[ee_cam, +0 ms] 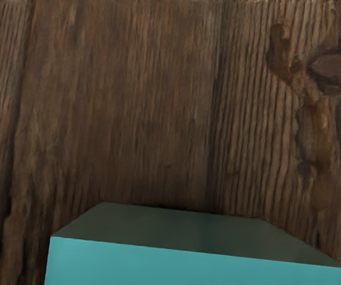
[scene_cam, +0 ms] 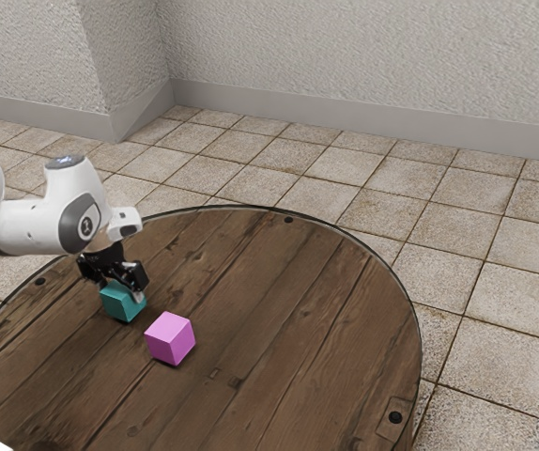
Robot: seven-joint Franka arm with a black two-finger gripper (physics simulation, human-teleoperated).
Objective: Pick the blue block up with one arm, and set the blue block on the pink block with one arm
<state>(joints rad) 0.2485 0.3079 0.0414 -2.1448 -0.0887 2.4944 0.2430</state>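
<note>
Nearest, pink block (scene_cam: 169,338), standing free on the round wooden worktop (scene_cam: 298,357); just beyond it to the far left, apart from it, blue block (scene_cam: 122,304), teal-toned, directly beneath the tool (scene_cam: 125,282); whether the tool is clenched or released cannot be told.

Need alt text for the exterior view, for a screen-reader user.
A robot's black gripper is down at a blue block on a round wooden table; a pink block stands apart, just to the exterior view's right of it.
</note>
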